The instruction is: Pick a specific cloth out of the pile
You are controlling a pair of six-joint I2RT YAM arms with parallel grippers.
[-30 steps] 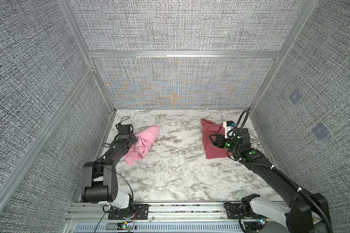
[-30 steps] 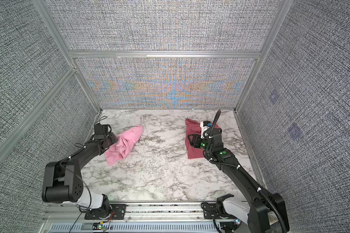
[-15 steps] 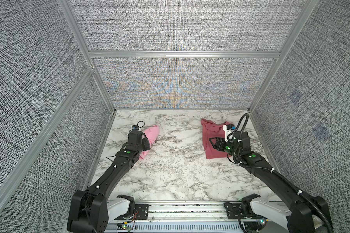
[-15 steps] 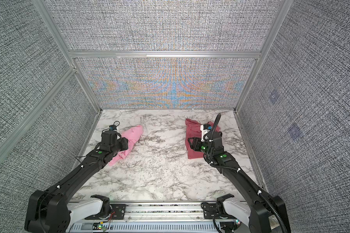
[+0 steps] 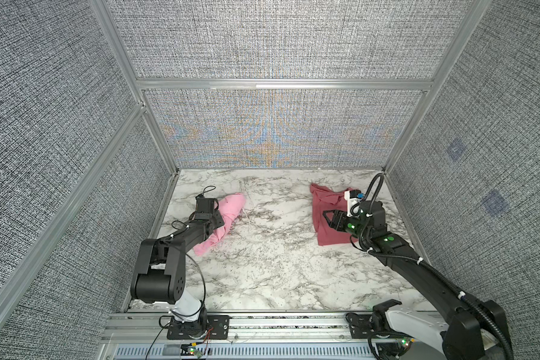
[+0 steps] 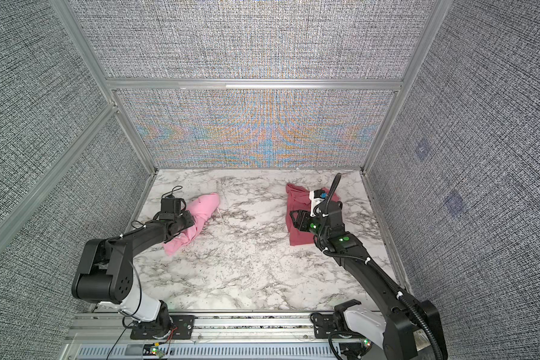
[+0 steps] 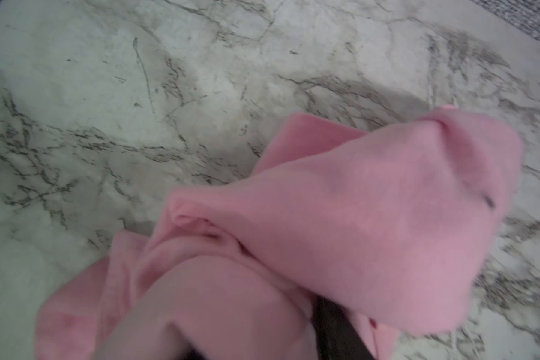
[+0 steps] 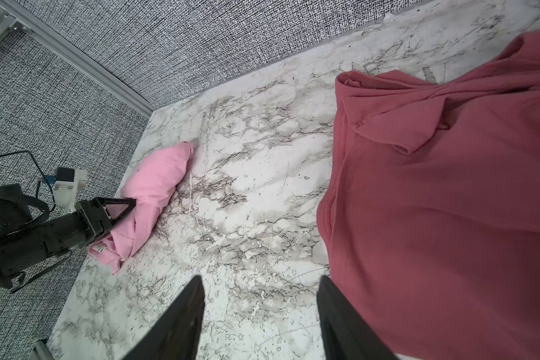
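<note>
Farthest from the rose-red cloth (image 5: 323,199), the left arm (image 5: 181,240) stretches low over the marble table (image 5: 278,258), with its wrist turned down toward the pink cloth. The left gripper (image 8: 126,209) is buried in the cloth (image 5: 229,213), the bright pink one. In the right wrist view a black triangular finger (image 8: 119,205) lies across the fabric, which cinches to a narrow waist right there. In the left wrist view pink folds (image 7: 371,218) bunch up against a dark finger (image 7: 334,330). The jaws stand open around a gathered fold of it.

The pink cloth lies on the marble as a long crumpled roll. In both top views (image 6: 201,215) it is well to the left of the rose-red cloth, with bare table between the two. Its rounded end is the end nearer the rose-red cloth, and its looser tail trails away from it.

The rose-red cloth (image 8: 434,202) is spread mostly flat, with a few folded flaps along its far edge. The right gripper (image 8: 259,283) hovers at that cloth's left edge in a top view (image 5: 326,218). Its jaws stand apart with only marble between them. One finger (image 8: 334,314) is just beside the hem, though contact cannot be judged. The right arm (image 5: 418,265) passes over the rose-red cloth's near right corner.
</note>
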